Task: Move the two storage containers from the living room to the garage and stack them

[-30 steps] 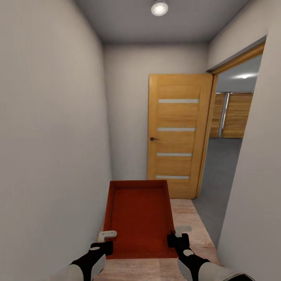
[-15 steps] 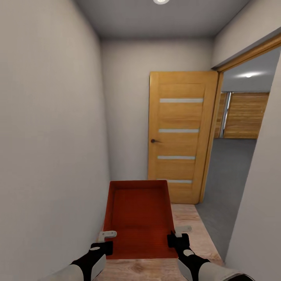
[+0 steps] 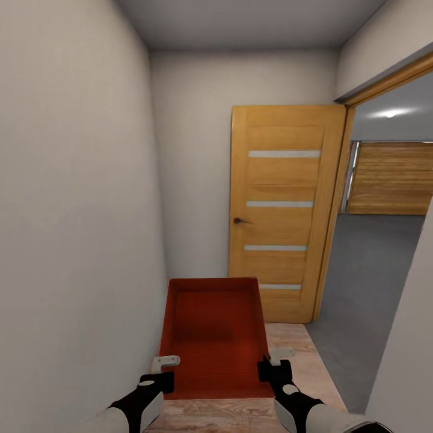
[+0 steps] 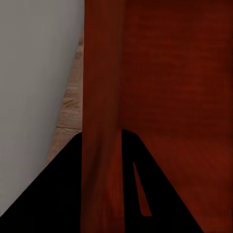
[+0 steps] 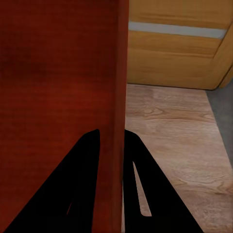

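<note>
Left gripper fingers straddle the near left wall of the storage container, one finger inside, one outside, clamped on that wall. Right gripper fingers do the same on the near right wall, pinched shut on it. Container is held off the wood-plank floor between both grippers, long axis pointing forward from the fingers, open top up, nothing inside.

Past the container's far end: an open wooden door with pale horizontal strips and a dark handle. Forward-right of the right fingers, the doorway opens onto the grey concrete floor of the garage, wood-panelled doors at the back. A white wall runs close beside the left fingers.

Risks, as judgement: the corridor is narrow, so turning right through the doorway could clip the container's far corner on the door or the frame; the thin-wall pinch could slip or twist if one arm lags the other.

Materials: container is smooth red-stained wood, flat plain walls, rectangular, likely light but slick. Door is glossy wood grain. Planks are light and matte; the concrete is smooth and dark.
</note>
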Motion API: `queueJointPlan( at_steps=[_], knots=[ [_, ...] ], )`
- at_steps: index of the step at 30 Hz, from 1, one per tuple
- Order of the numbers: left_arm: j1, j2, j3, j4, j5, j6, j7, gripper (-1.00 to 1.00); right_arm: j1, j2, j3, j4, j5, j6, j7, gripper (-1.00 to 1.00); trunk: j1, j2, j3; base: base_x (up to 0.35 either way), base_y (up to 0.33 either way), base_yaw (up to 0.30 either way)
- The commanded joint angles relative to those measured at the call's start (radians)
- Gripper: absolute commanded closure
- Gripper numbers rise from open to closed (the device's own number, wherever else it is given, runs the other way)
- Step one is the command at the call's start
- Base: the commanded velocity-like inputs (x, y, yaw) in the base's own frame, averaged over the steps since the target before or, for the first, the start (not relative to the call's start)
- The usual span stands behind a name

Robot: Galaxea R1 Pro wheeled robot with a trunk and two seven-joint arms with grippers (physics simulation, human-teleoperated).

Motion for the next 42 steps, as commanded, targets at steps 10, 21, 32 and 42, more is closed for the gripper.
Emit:
queueJointPlan(
  at_steps=[10,21,32,42],
  knots=[
    [0.000,0.003,0.000,-0.007,-0.001,0.000,-0.036,1.00,0.000,-0.003,-0.038,0.003,0.006,-0.004,0.005,1.00,0.001,0.000,0.000,0.323,0.000,-0.111],
    [0.000,0.003,0.001,-0.007,-0.002,0.000,-0.036,1.00,0.000,-0.004,-0.038,0.003,0.006,-0.005,0.008,1.00,0.001,0.000,0.000,0.323,0.000,-0.277],
    [0.000,0.003,0.001,-0.007,-0.002,0.000,-0.036,1.00,0.000,-0.004,-0.038,0.003,0.006,-0.005,0.009,1.00,0.001,0.000,0.000,0.323,0.000,-0.284],
    [0.000,0.003,-0.001,-0.008,-0.002,-0.001,-0.036,1.00,0.000,-0.004,-0.038,0.003,0.006,-0.005,0.009,1.00,0.001,0.000,0.000,0.322,0.010,-0.284]
  ],
)
